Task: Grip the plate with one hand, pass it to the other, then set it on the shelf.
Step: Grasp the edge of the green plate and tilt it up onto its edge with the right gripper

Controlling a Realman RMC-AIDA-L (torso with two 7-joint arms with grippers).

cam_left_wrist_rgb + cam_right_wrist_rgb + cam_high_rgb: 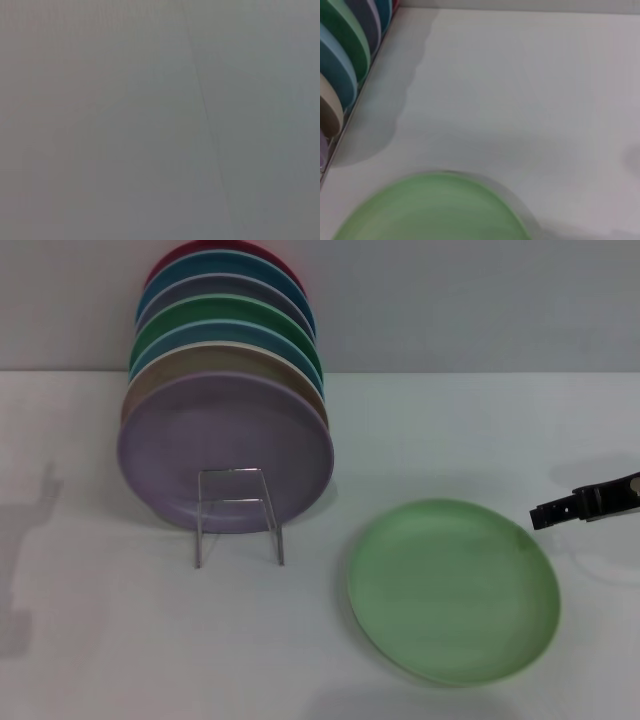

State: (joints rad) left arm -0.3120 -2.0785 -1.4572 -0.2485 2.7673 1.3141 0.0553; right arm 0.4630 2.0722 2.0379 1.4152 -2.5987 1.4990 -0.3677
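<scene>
Plate: the round, light mint-green matte plastic plate (453, 590) lies flat on the white table (100, 640), right of centre in the head view, well clear of the rack and touched by nothing.

Rack: at the left of the head view a thin wire shelf rack (238, 515) holds a row of plates standing on edge, one behind another.

Racked plates: the round lilac plate (224, 451) stands foremost; behind it come a beige plate (200, 365), a light blue plate (190, 338), a darker green plate (215, 315), a grey-purple plate (200, 288), a blue plate (250, 268) and a red plate (215, 248) at the back.

Plate to rack: the mint-green plate lies right of and nearer than the lilac plate, apart from it.

Right gripper: the slim black right gripper (555, 512) enters from the right edge of the head view, its tip pointing left, just beside the plate's far right rim and not touching it.

Jaws: the jaws hold nothing; whether they stand spread or closed I cannot tell.

Right wrist view: the mint-green plate (437, 210) shows on the bare table (520, 100), with the racked plates (340, 55) off to one side.

Left gripper: it appears in none of the views; the left wrist view shows only a plain grey surface (160, 120).
</scene>
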